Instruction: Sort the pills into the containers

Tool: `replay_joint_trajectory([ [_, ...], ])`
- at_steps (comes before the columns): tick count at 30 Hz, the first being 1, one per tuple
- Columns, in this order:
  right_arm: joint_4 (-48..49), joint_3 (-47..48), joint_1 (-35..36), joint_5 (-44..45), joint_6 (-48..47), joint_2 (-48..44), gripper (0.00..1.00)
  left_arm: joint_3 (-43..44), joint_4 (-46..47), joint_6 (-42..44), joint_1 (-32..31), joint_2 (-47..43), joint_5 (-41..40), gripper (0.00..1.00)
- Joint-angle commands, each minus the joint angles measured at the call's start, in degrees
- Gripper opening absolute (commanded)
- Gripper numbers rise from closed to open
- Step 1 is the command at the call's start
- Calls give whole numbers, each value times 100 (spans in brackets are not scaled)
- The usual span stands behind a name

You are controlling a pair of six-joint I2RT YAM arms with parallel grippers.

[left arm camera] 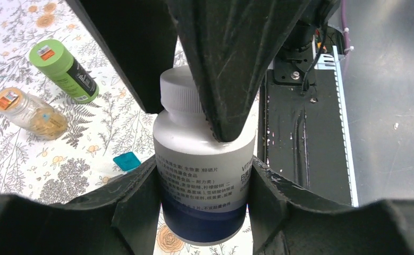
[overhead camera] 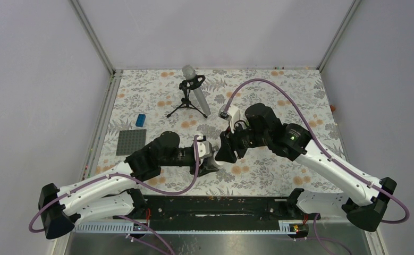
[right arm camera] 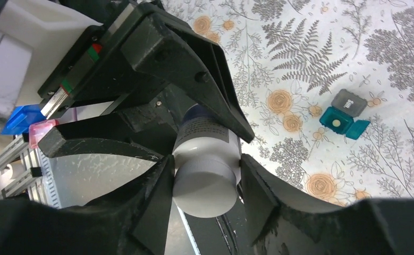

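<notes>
Two grippers meet on one white pill bottle (left arm camera: 204,143) near the middle of the floral tablecloth (overhead camera: 279,95), just ahead of the black rail at the table's near edge. The left gripper (left arm camera: 203,175) is about half open and clamped on the bottle's body, one finger (left arm camera: 135,207) on each side of the printed label above its dark blue band. The right gripper (right arm camera: 205,170) comes in from the opposite end. Its jaws are closing on the bottle's ribbed white cap (right arm camera: 204,188). In the left wrist view one right finger also bears on the bottle's shoulder just beside the cap. The cap is still seated on the neck. The bottle's base does not touch the cloth.

Other containers lie apart from the held bottle. A green bottle (left arm camera: 64,70) with a black label stands upright. Near it, a clear bottle (left arm camera: 32,113) with an orange label holds yellowish contents and also stands upright. A small teal pill case (right arm camera: 345,119) sits open on the cloth with its grey lid tipped back and one pale pill showing inside.

Farther back stands a microphone (overhead camera: 194,87) on a small tripod. To the left a grey baseplate (overhead camera: 130,142) lies flat, with a blue brick (overhead camera: 140,120) just beyond it.
</notes>
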Motion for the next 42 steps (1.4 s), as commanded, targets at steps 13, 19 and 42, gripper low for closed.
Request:
replay_joint_trajectory([
  [13, 1252, -150, 8, 2134, 4764, 494, 24, -179, 1223, -238, -18, -241, -1205, 0],
  [19, 1433, -3, -9, 2299, 4045, 172, 81, -235, 1268, -522, -14, -260, -1513, 0],
  [42, -195, 655, -168, -64, -689, -195, 64, -599, 1936, -1005, -14, -447, -1092, 0],
])
